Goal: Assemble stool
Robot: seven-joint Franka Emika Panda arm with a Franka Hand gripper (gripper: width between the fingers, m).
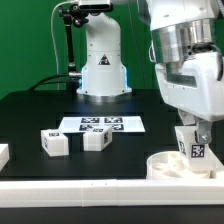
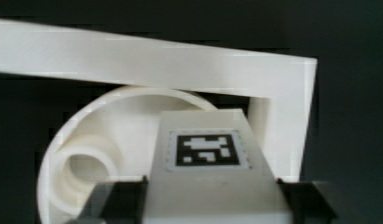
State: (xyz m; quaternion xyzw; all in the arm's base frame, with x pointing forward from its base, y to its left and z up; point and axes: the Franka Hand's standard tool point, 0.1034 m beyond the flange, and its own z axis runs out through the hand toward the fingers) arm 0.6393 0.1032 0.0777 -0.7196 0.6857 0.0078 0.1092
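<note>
the gripper (image 1: 192,134) pinches a blocky white plastic leg (image 1: 195,150), its tag showing, held upright over the hollow round seat (image 1: 163,166).

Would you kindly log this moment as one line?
gripper: shut on leg | leg: upright at seat | loose legs: three, two near marker board
</note>
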